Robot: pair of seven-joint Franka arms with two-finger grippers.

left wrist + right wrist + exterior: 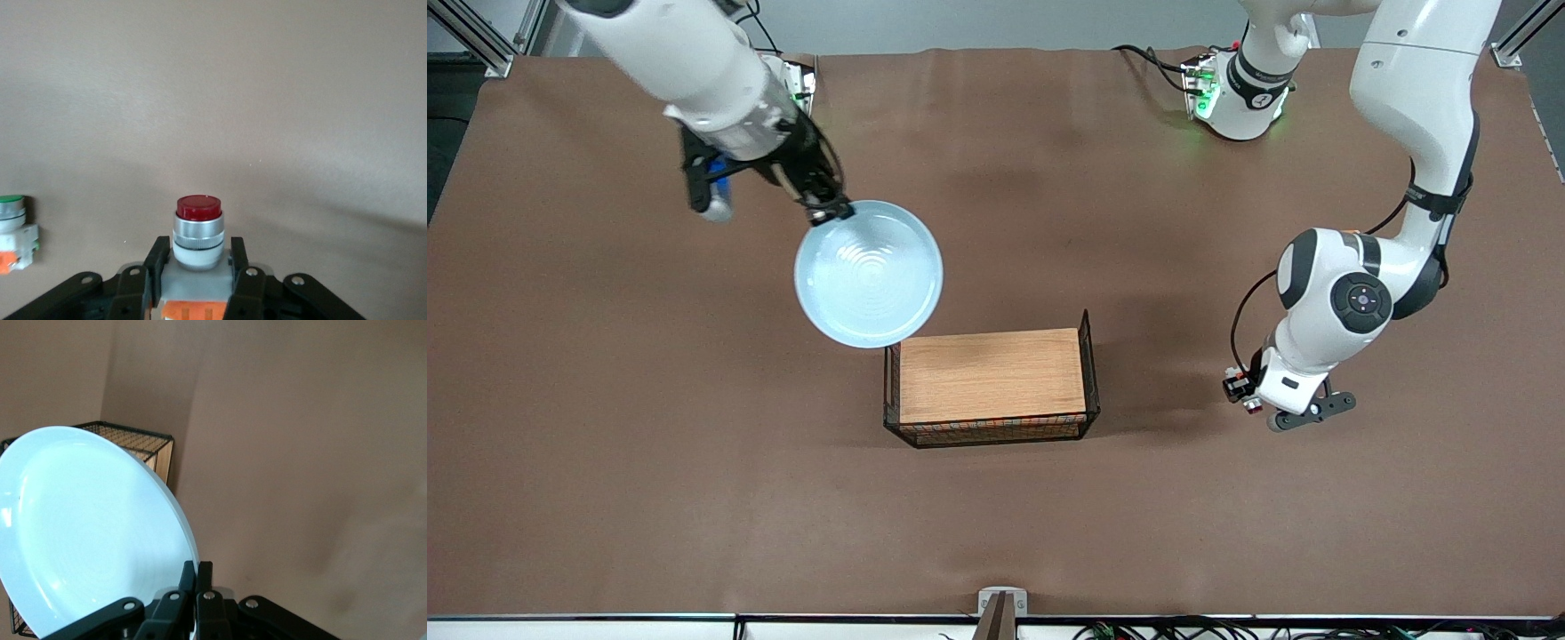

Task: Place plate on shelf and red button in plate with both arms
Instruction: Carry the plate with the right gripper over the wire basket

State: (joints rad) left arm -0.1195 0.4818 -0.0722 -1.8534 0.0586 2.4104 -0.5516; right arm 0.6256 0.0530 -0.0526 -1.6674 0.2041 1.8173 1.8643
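The pale blue plate (869, 274) hangs tilted in the air. My right gripper (831, 211) is shut on its rim, over the table just beside the wire basket's corner at the right arm's end. In the right wrist view the plate (87, 533) fills one side and the fingers (189, 577) pinch its edge. My left gripper (1249, 396) is low over the table toward the left arm's end, shut on the red button (1238, 388). In the left wrist view the red button (198, 230) stands between the fingers (158, 257), dark red cap outward, orange block at its base.
A black wire basket (1089, 356) with a wooden board in it stands mid-table; it also shows in the right wrist view (143, 447). A similar button unit with a green cap (13, 230) lies on the brown mat near my left gripper.
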